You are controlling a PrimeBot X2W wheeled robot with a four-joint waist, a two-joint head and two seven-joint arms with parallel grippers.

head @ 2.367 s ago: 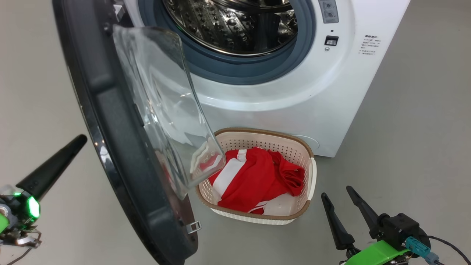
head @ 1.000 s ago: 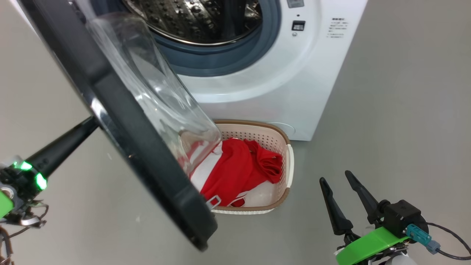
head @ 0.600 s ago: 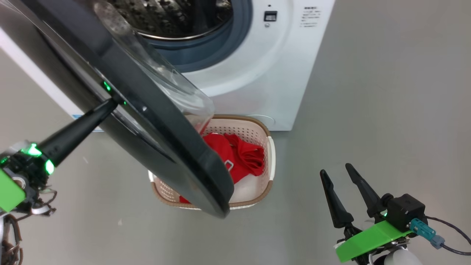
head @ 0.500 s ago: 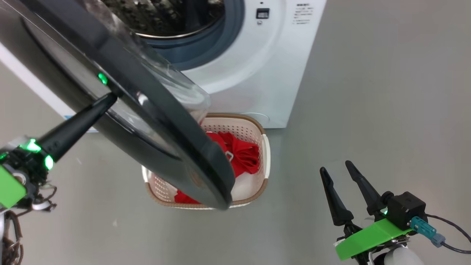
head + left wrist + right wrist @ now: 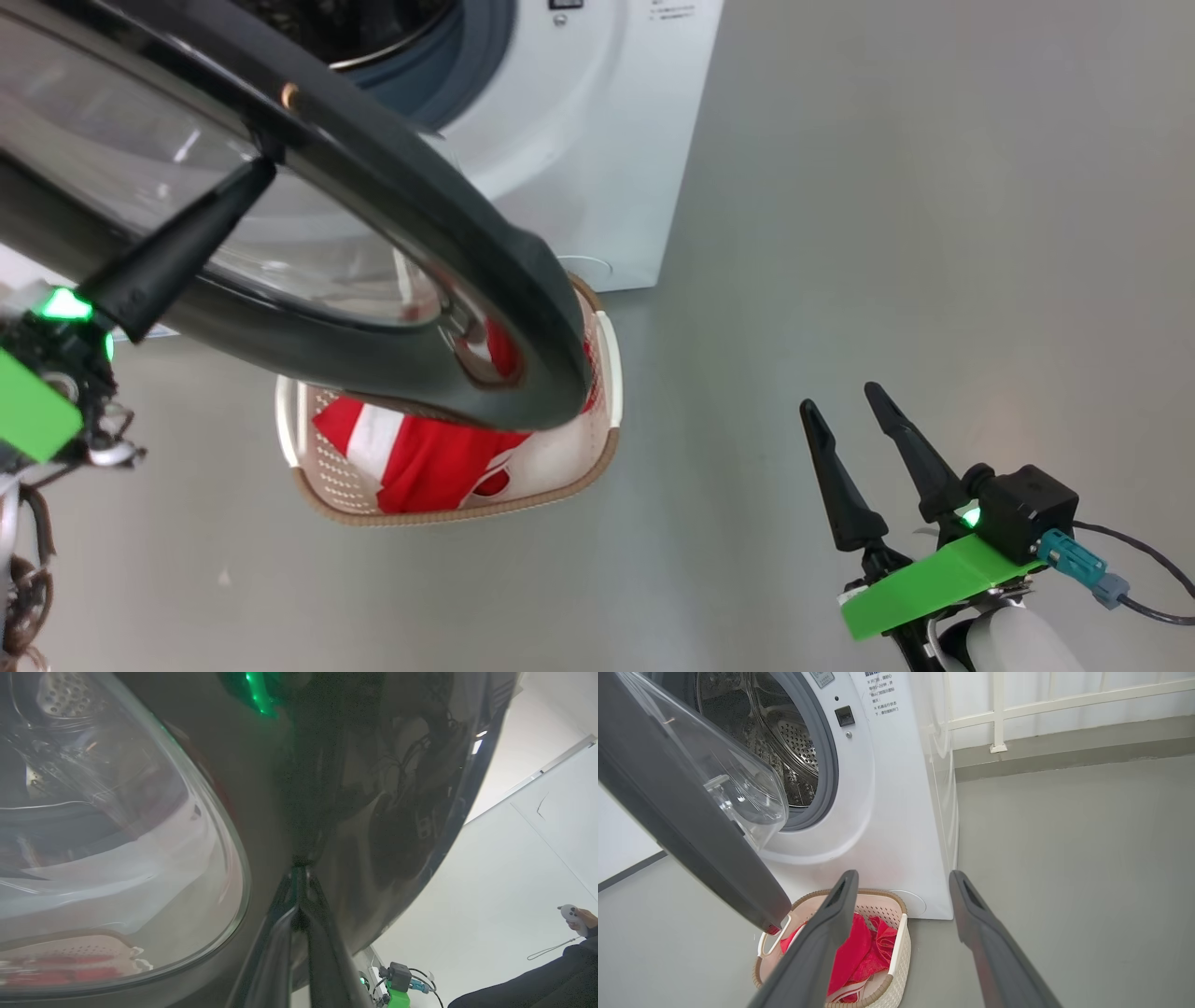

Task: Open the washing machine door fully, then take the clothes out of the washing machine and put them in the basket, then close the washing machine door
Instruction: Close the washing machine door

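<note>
The washing machine door (image 5: 392,271), with its black rim and clear window, hangs part-way swung in front of the washing machine (image 5: 579,140). My left gripper (image 5: 254,175) is shut, its tip pressed on the door's outer face; in the left wrist view the tip of the left gripper (image 5: 299,865) meets the glossy rim. The red clothes (image 5: 420,457) lie in the basket (image 5: 597,467) on the floor below the door. My right gripper (image 5: 836,399) stands open and empty at the lower right, apart from everything. The drum (image 5: 784,732) looks bare.
Grey floor (image 5: 887,187) spreads to the machine's right. A white railing (image 5: 999,714) runs along the wall behind. A person's hand (image 5: 577,915) with a controller is at the left wrist view's lower right.
The head camera has shifted. The door has swung from wide open toward the machine, and my shut left gripper has come up against its outer face. The right gripper has stayed open.
</note>
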